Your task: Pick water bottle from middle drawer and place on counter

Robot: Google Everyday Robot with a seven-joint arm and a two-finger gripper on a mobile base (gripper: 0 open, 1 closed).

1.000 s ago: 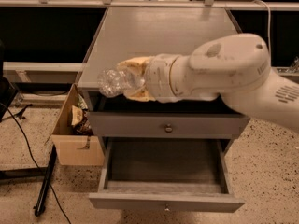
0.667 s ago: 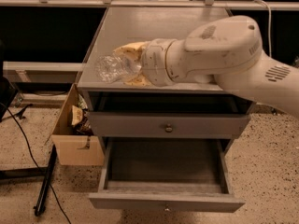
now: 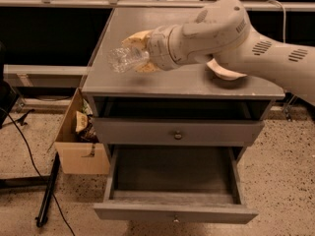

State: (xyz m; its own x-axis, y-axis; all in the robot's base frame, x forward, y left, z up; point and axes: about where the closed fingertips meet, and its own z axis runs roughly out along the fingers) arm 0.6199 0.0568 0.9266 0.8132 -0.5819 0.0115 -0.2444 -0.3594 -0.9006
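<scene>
End of water bottle [image 3: 124, 59] hidden in the gripper [image 3: 141, 53] above the counter [image 3: 187, 85]; bowl [image 3: 224, 74] half behind arm [image 3: 231, 28]

Grey counter [image 3: 147, 84] bears a white bowl [image 3: 224, 74]; end effector [image 3: 140, 53] holds water bottle [image 3: 123, 59] above it.

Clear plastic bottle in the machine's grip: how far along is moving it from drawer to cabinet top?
Done: the small clear crinkled plastic bottle is out of the wide grey pulled-open drawer, whose dark floor shows nothing. In hand: the pincer is shut on it, seemingly just above the left part, as seen here, of the flat grey counter. Left: set it down and let go.
</scene>
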